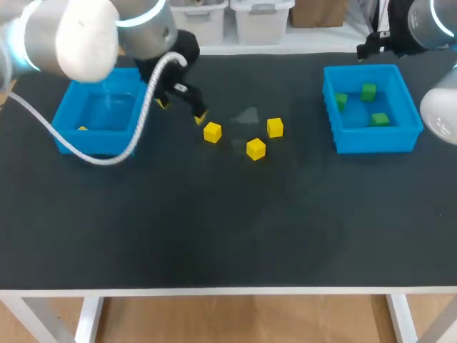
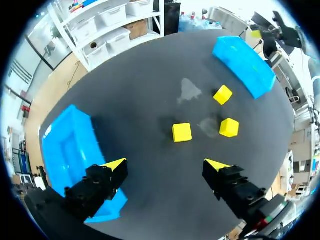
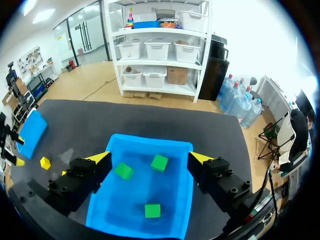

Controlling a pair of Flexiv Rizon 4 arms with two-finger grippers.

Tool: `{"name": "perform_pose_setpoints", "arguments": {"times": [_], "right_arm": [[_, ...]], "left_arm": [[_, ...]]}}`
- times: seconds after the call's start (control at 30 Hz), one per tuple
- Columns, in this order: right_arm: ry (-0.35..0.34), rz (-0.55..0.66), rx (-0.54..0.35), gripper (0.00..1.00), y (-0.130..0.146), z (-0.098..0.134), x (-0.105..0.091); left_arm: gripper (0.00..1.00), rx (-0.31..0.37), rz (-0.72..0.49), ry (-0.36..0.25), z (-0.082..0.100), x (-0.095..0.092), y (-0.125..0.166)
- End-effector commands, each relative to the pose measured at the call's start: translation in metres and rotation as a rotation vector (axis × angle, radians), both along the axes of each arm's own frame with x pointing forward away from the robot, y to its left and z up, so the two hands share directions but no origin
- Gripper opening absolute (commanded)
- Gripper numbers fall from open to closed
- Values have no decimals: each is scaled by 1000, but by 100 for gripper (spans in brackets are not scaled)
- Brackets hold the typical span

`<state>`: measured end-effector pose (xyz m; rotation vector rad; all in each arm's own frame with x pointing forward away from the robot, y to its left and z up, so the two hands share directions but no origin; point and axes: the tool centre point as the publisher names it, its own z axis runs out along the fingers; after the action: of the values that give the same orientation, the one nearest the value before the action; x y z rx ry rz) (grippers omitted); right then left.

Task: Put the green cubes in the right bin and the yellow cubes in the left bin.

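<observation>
A table [image 1: 214, 236] with a dark, matte top is spreading out under and ahead of the jaws of the left gripper [image 2: 165, 164]. A white frame [image 1: 214, 291] is running along the table's edge, well apart from those jaws. A pale grey smudge [image 2: 190, 91] is showing on the dark top well ahead of the jaws, roughly in line with the gap between them. A fainter pale patch [image 2: 206, 125] is lying nearer to them.
</observation>
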<state>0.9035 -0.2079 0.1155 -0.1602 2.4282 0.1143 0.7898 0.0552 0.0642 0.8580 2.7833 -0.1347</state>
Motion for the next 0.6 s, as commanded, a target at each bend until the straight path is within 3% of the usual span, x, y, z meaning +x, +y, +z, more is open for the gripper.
{"name": "perform_pose_setpoints", "arguments": {"times": [0.03, 0.37, 0.6], "right_arm": [[-4, -2, -1, 100, 0, 0, -2], [-4, -2, -1, 100, 0, 0, -2], [-4, -2, -1, 100, 0, 0, -2]], "left_arm": [[100, 51, 4, 55, -27, 23, -21], [100, 109, 41, 78, -46, 47, -44], [100, 163, 30, 79, -56, 51, -49]]}}
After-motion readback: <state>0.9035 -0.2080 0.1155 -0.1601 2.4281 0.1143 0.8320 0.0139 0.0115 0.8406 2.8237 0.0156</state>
